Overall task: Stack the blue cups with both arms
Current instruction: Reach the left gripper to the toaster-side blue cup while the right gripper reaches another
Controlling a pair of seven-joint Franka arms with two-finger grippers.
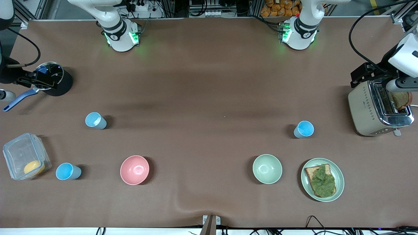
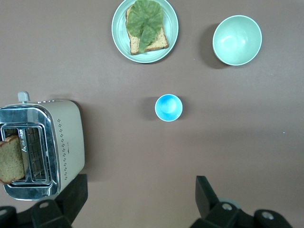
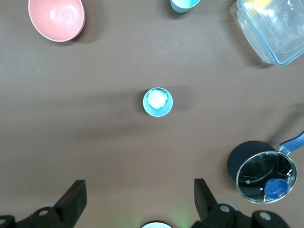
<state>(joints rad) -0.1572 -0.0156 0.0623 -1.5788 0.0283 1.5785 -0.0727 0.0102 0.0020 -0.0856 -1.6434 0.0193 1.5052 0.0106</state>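
Three blue cups stand upright and apart. One (image 1: 304, 129) (image 2: 168, 108) is toward the left arm's end. One (image 1: 95, 120) (image 3: 157, 102), with something white inside, is toward the right arm's end. A third (image 1: 68, 171) (image 3: 185, 4) stands nearer the front camera, beside a clear box. My left gripper (image 2: 141, 187) (image 1: 359, 77) hangs open and empty high over bare table, between its cup and the left arm's base. My right gripper (image 3: 138, 190) (image 1: 45, 81) hangs open and empty high over bare table, between its cup and the right arm's base.
A pink bowl (image 1: 134, 169), a pale green bowl (image 1: 267, 168) and a plate (image 1: 339, 182) with toast and lettuce stand nearer the front camera. A toaster (image 1: 365, 107) holding toast stands at the left arm's end. A lidded pot (image 1: 63, 85) and a clear box (image 1: 19, 153) stand at the right arm's end.
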